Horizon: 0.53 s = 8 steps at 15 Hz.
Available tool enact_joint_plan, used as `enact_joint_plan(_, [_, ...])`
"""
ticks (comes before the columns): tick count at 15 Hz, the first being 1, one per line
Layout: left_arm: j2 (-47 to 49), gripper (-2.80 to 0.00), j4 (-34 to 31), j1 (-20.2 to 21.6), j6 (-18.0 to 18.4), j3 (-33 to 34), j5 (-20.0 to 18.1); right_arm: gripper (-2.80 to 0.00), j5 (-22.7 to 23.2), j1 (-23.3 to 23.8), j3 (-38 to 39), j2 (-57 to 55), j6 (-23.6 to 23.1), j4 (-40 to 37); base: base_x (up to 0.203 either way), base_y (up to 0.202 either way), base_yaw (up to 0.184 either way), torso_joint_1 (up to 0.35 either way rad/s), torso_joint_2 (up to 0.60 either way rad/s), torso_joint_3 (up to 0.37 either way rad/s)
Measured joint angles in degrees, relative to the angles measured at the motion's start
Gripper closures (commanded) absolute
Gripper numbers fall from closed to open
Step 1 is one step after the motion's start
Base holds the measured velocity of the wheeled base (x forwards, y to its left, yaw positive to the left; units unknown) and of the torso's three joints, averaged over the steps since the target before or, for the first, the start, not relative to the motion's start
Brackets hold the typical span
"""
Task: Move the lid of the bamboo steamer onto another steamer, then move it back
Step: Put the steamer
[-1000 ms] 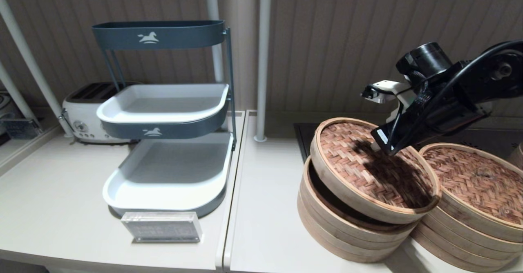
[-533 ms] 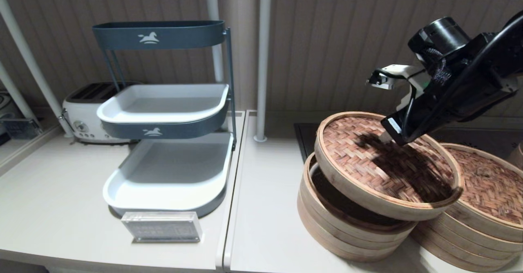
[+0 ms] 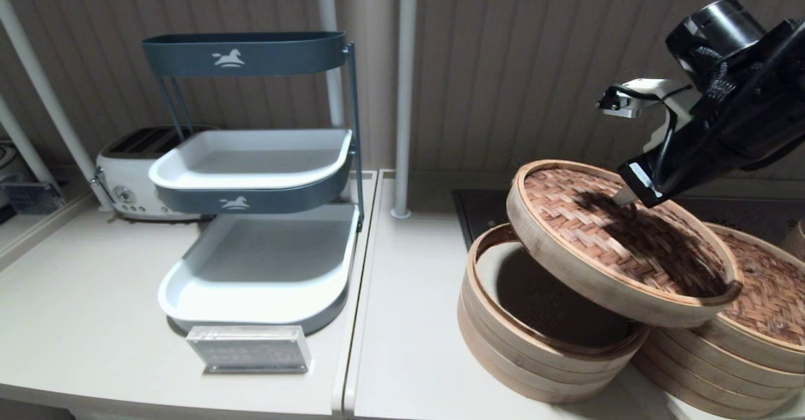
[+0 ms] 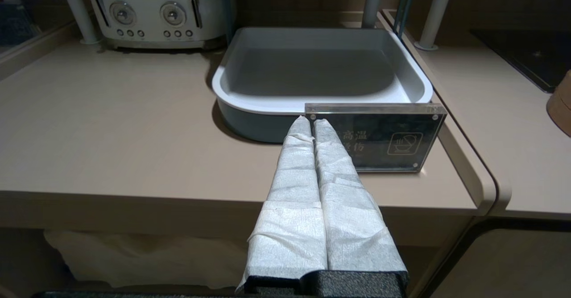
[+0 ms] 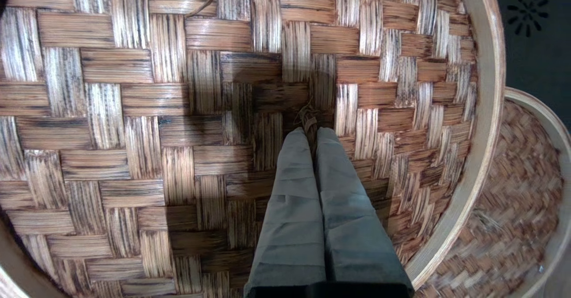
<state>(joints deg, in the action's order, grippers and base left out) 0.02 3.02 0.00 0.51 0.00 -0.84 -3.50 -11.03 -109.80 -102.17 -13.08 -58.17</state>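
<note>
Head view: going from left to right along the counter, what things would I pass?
Toaster → tiered tray rack with a small sign in front → open steamer → the bamboo steamer lid, lifted and tilted, held by the right gripper → another steamer, still lidded.

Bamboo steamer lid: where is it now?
Head view, right side: the bamboo steamer lid hangs tilted from the right gripper, between the open steamer and the lidded steamer.

A kitchen counter (image 3: 409, 319) — white toaster (image 3: 129, 171), tiered tray rack (image 3: 251, 175), stacked bamboo steamers (image 3: 541, 357), dark cooktop (image 3: 478, 209).
</note>
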Motion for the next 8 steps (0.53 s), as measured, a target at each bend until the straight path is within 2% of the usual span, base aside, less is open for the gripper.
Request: enact_joint_plan(8, [0.0,0.0,0.0,0.0,0.0,0.0,0.0,0.0,0.0,6.8,-0.3,-0.3,-0.7,-0.1,0.0,0.0,0.0,0.0,0.0,0.0])
